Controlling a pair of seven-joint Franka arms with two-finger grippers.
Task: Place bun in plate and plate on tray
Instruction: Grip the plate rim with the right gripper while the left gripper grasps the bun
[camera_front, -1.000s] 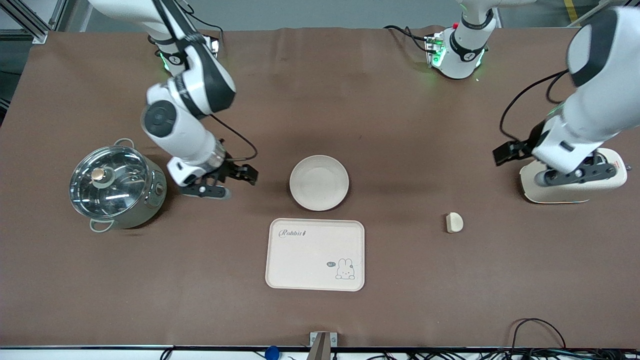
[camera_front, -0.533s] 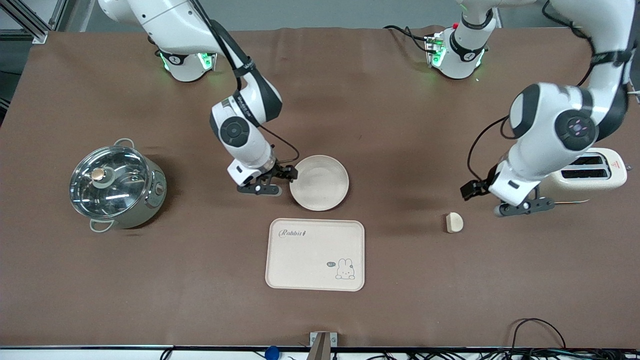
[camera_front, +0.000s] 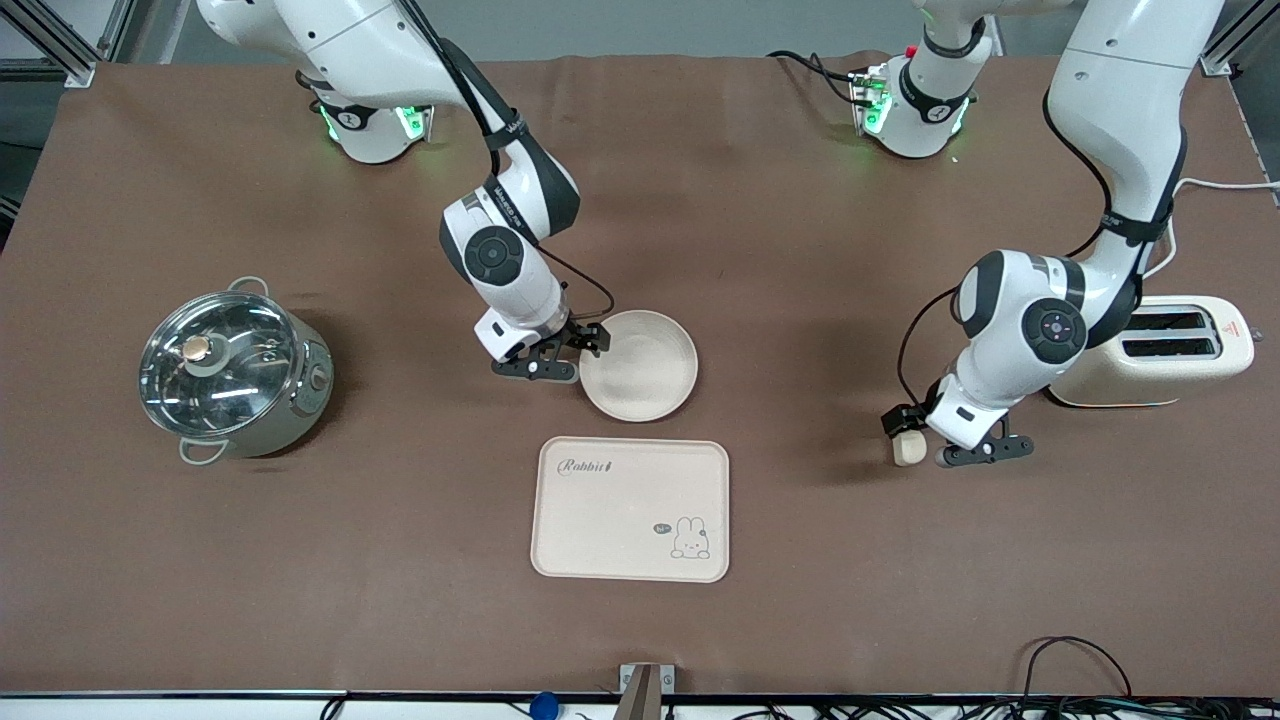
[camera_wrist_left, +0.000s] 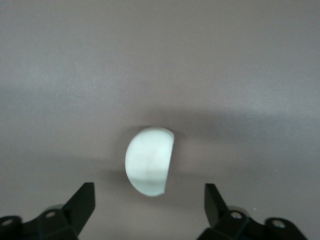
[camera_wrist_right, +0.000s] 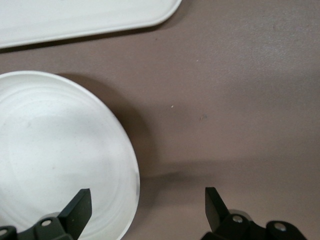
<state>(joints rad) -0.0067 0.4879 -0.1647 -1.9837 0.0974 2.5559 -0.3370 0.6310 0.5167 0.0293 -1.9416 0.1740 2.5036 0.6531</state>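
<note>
steel pot (camera_front: 235, 372) (glass lid), cream toaster (camera_front: 1170, 352)

A brown cloth (camera_front: 800, 250) covers the whole table, lying flat with faint creases and soft shadows under even overhead light. Along the top edge, grey floor (camera_front: 640, 25) shows, with aluminium frame struts (camera_front: 60, 35) at one corner. Along the near edge runs a pale strip with black cables (camera_front: 1080, 660) looping onto the cloth and a small metal bracket (camera_front: 645, 685) at mid-table.
</note>
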